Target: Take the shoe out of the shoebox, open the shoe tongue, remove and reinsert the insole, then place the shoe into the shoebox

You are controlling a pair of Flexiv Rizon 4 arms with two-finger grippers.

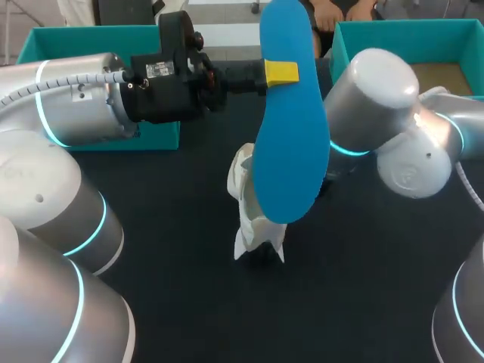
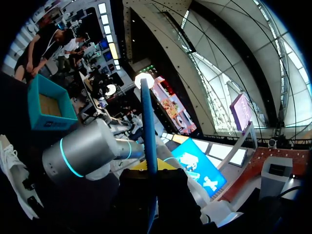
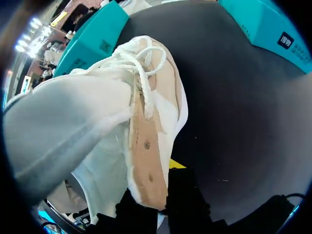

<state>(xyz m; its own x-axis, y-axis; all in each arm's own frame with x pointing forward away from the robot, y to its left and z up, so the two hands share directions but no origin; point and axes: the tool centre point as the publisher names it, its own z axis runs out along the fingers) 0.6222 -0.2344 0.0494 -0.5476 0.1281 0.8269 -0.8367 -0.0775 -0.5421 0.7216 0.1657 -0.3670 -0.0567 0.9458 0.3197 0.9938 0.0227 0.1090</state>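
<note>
Across the black desk, one teal shoebox sits at the far right corner. A second teal box lies at the far left. My left arm comes in above that box. Its pincer is clamped on the blue insole, held flat well above the desk. Below the insole the white shoe stands sole down on the desk, outside both boxes. My right pincer grips the shoe's side wall by the opening.
</note>
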